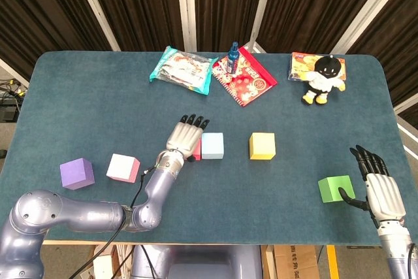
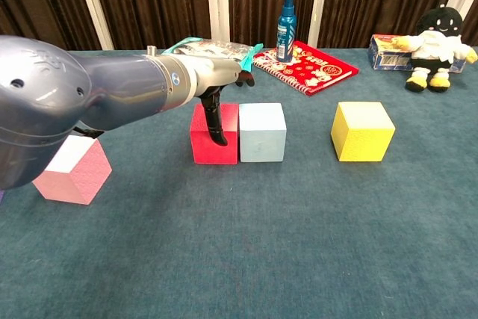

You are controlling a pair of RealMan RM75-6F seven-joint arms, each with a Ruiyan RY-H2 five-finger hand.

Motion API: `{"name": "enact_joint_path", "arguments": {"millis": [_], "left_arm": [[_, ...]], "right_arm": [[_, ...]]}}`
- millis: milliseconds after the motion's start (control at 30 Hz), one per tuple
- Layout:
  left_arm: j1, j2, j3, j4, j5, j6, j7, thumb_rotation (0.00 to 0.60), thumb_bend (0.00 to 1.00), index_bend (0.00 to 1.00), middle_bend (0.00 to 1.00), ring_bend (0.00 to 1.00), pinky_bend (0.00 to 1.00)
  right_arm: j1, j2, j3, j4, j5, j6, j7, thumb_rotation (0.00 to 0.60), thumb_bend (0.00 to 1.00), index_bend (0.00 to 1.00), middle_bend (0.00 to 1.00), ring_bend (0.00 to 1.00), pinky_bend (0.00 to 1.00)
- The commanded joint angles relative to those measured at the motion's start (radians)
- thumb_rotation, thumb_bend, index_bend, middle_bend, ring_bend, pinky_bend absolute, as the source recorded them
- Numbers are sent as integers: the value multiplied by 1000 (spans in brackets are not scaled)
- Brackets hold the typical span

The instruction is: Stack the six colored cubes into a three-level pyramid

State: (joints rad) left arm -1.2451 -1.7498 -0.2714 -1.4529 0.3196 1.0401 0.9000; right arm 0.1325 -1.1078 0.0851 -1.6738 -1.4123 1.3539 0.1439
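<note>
Mid-table, left hand sits over the red cube, thumb down its front face, grip unclear; blue cube touches it. Right hand spread, empty, beside green cube. Risk: withdrawing fingers drag red away from blue.

Teal felt-covered rectangular table, evenly lit; behind its far edge, dark brown pleated curtains divided by white vertical posts; beneath its near edge, brown cardboard box; black cables off its left end
</note>
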Motion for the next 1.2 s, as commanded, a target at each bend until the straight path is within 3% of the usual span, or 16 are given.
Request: {"name": "enact_joint_path", "arguments": {"millis": [33, 967, 1200], "left_arm": [[0, -3, -1, 3, 2, -2, -3, 600, 229, 0, 42, 6, 74], [7, -15, 0, 26, 7, -15, -16, 600, 241, 0, 39, 6, 74], [51, 50, -12, -69, 67, 5, -82, 600, 187, 0, 38, 5, 74]], "right_arm": [[0, 0, 0, 0, 0, 0, 0, 600, 329, 0, 0, 0, 0], [0, 0, 0, 1, 2, -1, -4, 600, 328, 0, 0, 0, 0], [-1, 0, 1, 6, 4, 3, -6, 600, 329, 0, 0, 0, 0]]}}
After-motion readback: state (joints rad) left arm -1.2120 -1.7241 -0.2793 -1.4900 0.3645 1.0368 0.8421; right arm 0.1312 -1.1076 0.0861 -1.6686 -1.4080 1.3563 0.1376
